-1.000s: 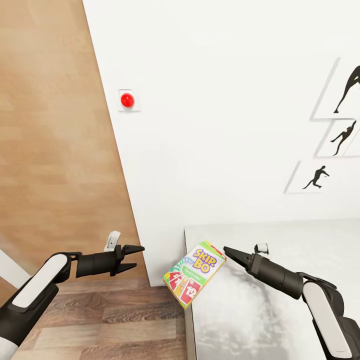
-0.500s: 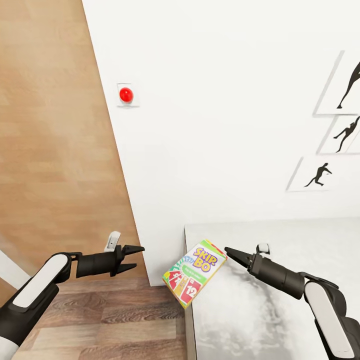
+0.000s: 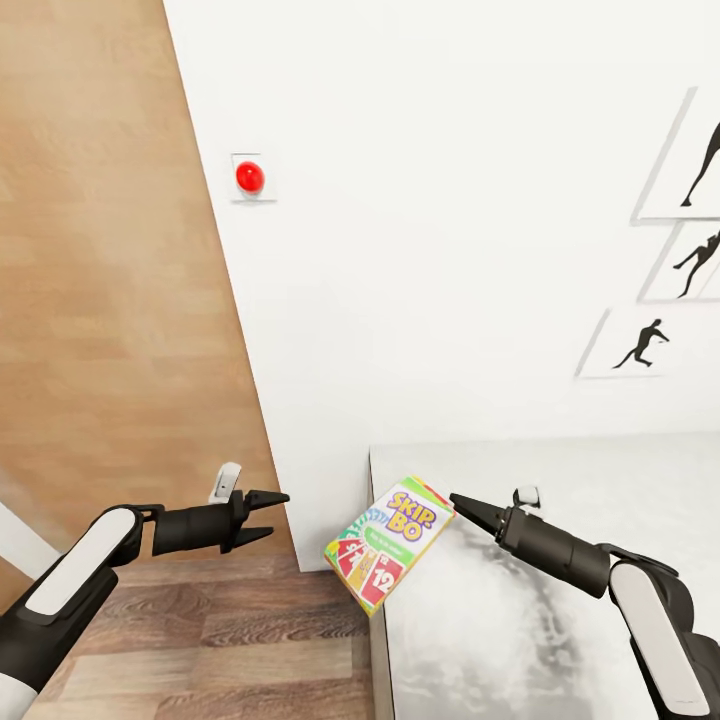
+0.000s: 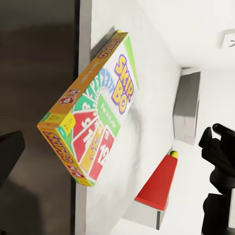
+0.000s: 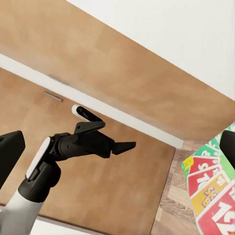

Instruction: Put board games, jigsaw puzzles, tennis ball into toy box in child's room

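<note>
The left gripper (image 3: pixel 268 514), at 8 o'clock in the head view, hangs over the wooden floor (image 3: pixel 200 620) with its 2 fingers parted and nothing between them, likely in reserve. At 6 o'clock, the SKIP BO board game (image 3: pixel 389 544) rests with its upper corner by the tip of the right gripper (image 3: pixel 458 503), tilted over the table (image 3: pixel 600 480) edge. Behind, at 11 o'clock, a red button (image 3: pixel 249 177) marks the white wall; 3 silhouette pictures (image 3: pixel 640 345) hang at 3 o'clock
</note>
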Tool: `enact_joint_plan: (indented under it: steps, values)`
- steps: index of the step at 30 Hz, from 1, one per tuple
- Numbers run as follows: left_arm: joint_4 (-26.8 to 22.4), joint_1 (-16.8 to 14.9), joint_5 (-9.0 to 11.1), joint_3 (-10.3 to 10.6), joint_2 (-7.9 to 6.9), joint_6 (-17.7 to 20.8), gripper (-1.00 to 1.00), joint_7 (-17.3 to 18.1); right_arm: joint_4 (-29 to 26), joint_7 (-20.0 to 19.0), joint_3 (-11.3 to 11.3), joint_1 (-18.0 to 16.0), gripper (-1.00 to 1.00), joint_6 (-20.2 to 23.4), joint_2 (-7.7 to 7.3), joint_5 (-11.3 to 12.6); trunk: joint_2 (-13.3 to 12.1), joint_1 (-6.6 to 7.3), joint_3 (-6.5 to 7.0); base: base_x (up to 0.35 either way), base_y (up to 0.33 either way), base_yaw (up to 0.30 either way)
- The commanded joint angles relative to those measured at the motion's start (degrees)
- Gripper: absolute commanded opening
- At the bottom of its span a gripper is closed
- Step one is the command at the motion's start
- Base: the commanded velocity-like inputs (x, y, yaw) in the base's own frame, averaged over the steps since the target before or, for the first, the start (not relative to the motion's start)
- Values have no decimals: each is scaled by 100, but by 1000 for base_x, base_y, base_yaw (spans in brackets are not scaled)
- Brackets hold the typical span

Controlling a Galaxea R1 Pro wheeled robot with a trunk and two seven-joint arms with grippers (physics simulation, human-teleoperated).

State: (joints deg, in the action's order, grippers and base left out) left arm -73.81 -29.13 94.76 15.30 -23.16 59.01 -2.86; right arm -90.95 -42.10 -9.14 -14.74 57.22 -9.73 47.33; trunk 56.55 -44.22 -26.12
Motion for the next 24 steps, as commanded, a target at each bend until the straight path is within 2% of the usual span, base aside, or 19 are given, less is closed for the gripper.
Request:
enact_joint_plan:
  steps: [1,4,6,10,13,14,24]
  values:
    - [-2,-5,42,10,-3,5,100,-30,-1,-24,-4,-12,100,33,9,-14,46,-23,-25,0,0,0]
    - [-2,-5,42,20,9,2,100,-32,1,-1,-2,-37,100,43,29,-12,166,-89,-78,0,0,0]
    - [-2,-5,39,27,64,-1,100,-33,3,21,3,-195,100,105,28,-7,247,-133,-114,0,0,0]
    - [-2,-5,36,37,150,3,100,-34,7,58,41,-654,100,232,11,3,407,-221,-186,0,0,0]
    - [-2,-5,10,32,198,14,100,-32,18,149,71,-1170,100,278,-9,25,527,-287,-240,0,0,0]
    - [-2,-5,10,32,198,14,100,-32,18,149,71,-1170,100,278,-9,25,567,-309,-258,0,0,0]
    - [-1,-5,-2,19,196,34,100,-14,197,273,166,-1982,100,278,-19,54,969,-528,-437,0,0,0]
